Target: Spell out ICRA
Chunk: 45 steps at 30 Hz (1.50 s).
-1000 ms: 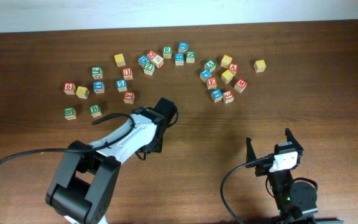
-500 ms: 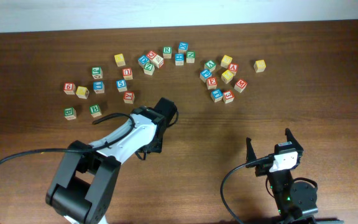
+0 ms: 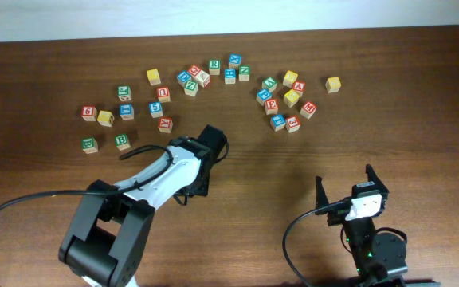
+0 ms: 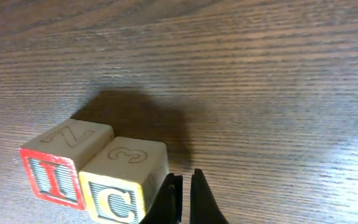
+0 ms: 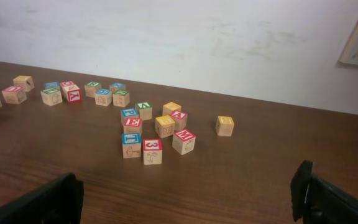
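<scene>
In the left wrist view the red-faced "I" cube [image 4: 51,177] and the yellow-faced "C" cube [image 4: 120,193] stand side by side, touching. My left gripper [image 4: 184,183] is shut with nothing in it, just right of the "C" cube. Overhead, the left arm [image 3: 190,163] hides both cubes. The green "R" cube [image 3: 214,65] sits at the back centre. The red "A" cube [image 3: 298,87] lies in the right cluster, and the right wrist view shows this "A" cube [image 5: 179,117] too. My right gripper [image 3: 346,187] stands open near the front edge, far from all cubes.
Several other letter and digit cubes lie scattered along the back: a left group around the green "B" cubes [image 3: 122,142], a middle group [image 3: 191,80] and a right group with a red "E" [image 3: 272,104]. A lone yellow cube [image 3: 333,84] sits far right.
</scene>
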Motion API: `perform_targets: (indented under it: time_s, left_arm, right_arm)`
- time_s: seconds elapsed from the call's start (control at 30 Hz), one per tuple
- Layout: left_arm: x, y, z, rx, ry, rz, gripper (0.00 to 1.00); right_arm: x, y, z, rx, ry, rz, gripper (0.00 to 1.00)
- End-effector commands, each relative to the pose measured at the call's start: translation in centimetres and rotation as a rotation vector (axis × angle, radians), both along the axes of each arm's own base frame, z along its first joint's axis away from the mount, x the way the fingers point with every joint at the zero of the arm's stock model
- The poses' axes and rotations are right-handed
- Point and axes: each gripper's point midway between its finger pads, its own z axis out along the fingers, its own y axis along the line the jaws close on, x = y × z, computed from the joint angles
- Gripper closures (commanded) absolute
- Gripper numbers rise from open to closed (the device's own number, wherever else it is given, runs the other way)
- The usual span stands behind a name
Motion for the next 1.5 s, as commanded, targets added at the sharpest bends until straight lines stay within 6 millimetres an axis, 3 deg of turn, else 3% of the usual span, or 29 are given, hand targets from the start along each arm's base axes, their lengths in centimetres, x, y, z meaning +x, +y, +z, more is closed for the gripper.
perform_targets:
  time_s: [0.0,0.17,0.37,0.43,0.87,1.0,1.33,1.47]
  left_arm:
    - [-1.0,-1.1,-0.4,-0.06,0.061,-0.016,1.0]
    - [-0.5,-2.4,3.1,-0.156,0.0,-0.036,1.0]
    - [-0.8,-2.5,9.6,-0.273,-0.145,-0.042,1.0]
    - [-1.2,-2.3,10.1,-0.288,-0.142,-0.037,1.0]
    - [-2.3,-0.8,9.3,-0.513,0.012,-0.026,1.0]
    - [-2.6,0.3,8.1,-0.511,0.024,0.017,1.0]
    - [-3.1,0.4,4.5,-0.515,0.007,0.014,1.0]
    - [-3.7,1.6,2.9,-0.458,0.004,0.035,1.0]
  right_arm:
    - [0.0,-0.2,-0.3,0.011,0.007,-0.009,0.02]
    - [0.0,-0.2,-0.3,0.011,0.007,-0.009,0.02]
    - [0.0,-0.2,-0.3,0.011,0.007,-0.009,0.02]
    - [0.0,-0.2,-0.3,0.011,0.007,-0.009,0.02]
    - [0.0,-0.2,-0.3,0.011,0.007,-0.009,0.02]
    - [0.0,-0.2,-0.3,0.011,0.007,-0.009,0.02]
    - [0.0,-0.2,-0.3,0.011,0.007,-0.009,0.02]
    - [0.0,-0.2,-0.3,0.011,0.007,-0.009,0.02]
